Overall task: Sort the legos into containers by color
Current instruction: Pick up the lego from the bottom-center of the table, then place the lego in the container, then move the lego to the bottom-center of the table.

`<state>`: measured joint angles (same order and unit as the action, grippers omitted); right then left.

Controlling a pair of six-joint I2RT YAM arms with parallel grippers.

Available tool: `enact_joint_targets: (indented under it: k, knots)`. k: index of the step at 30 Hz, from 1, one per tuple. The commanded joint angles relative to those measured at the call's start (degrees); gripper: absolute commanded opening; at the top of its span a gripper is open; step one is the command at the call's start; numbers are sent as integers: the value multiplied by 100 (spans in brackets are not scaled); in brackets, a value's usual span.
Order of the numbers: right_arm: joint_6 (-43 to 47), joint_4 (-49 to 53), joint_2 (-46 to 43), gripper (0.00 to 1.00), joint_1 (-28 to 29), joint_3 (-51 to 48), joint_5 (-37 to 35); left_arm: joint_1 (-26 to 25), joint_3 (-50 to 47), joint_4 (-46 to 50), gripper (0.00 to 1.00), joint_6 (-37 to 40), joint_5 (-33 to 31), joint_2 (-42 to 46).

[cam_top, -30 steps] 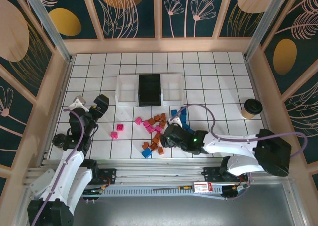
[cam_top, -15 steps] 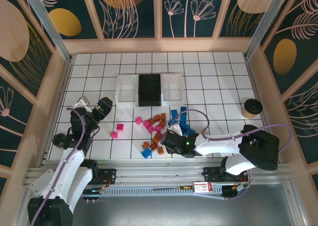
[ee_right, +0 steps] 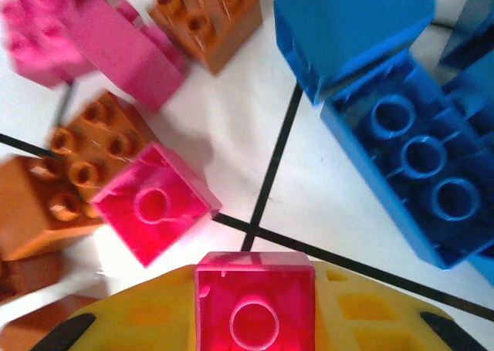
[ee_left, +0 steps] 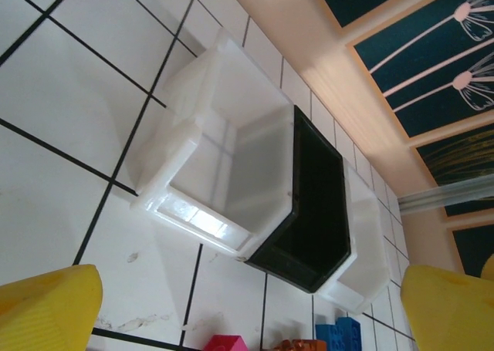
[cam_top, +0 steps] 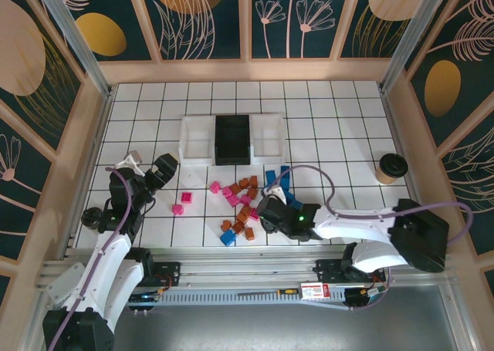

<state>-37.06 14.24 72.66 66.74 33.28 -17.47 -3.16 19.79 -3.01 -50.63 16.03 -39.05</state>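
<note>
Right arm has nudged a little to the right since half a second ago, and the right claw (cam_top: 268, 210) sits low at the right edge of the heap of bricks (cam_top: 243, 200), just below center of the overhead view. Left arm has barely drifted.

From the right wrist cam you can see its yellow fingers (ee_right: 154, 312) pressed against both sides of a pink brick (ee_right: 253, 305), so it's pinching that one. Another pink piece (ee_right: 154, 204) lies just beyond it on the tiled worktop (ee_right: 255, 119), with orange bricks (ee_right: 85, 146) to the left and blue bricks (ee_right: 417, 158) to the upper right.

The left claw (cam_top: 160, 171) hangs over the left-middle of the worktop, well apart from the heap, and its fingers (ee_left: 46, 308) are spread wide. Two loose pink bricks (cam_top: 182, 204) sit between it and the heap.

All three trays are side by side, touching, above the heap: a white tray (cam_top: 196, 139), a black tray (cam_top: 232, 139) in the middle, then a second white tray (cam_top: 268, 137). A paper cup (cam_top: 391, 168) stands far off at the right.
</note>
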Motion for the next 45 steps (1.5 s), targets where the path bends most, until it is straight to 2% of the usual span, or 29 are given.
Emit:
enact_joint_targets:
  k: [1, 5, 10, 17, 21, 22, 27, 30, 32, 35, 38, 42, 45]
  knots:
    - [385, 234, -647, 22, -425, 258, 2, 0, -17, 1, 99, -100, 286, 178]
    - [1136, -296, -641, 22, -1608, 712, 419, -9, -110, -45, 99, -173, 316, 370]
    - [1754, -948, 756, 23, -2653, 1883, 893, -15, 178, 449, 99, 86, 417, 211]
    - [1879, -1079, 2565, 28, -3221, 3406, 1078, -70, 163, 835, 93, 388, 241, 107]
    - [1750, -1068, 3178, 42, -3427, 3914, 1209, -259, 207, 1155, 92, 468, -155, 108]
    - [1728, -1098, 3256, 49, -3447, 3974, 1253, -370, 225, 1267, 92, 480, -351, 100]
    - [1582, -1300, 3120, 68, -3436, 3884, 1433, -900, 254, 1534, 88, 507, -965, -99]
    - [1526, -1465, 2787, 69, -3345, 3495, 1448, -1107, 247, 1781, 83, 504, -1283, -224]
    - [1493, -1557, 2555, 69, -3253, 3172, 1358, -1357, 249, 2104, 78, 457, -1765, -185]
    - [1373, -1820, 2195, 69, -3168, 2605, 1330, -1992, 275, 2435, 74, 179, -2645, -170]
    - [1210, -2088, 1900, 69, -3141, 2114, 1442, -2660, 291, 2589, 73, -129, -3253, -547]
    - [1109, -2279, 1598, 69, -3145, 1695, 1504, -3352, 191, 2668, 70, -584, -3702, -1194]
    - [1125, -2298, 1430, 69, -3143, 1531, 1484, -3627, 68, 2726, 67, -855, -3910, -1307]
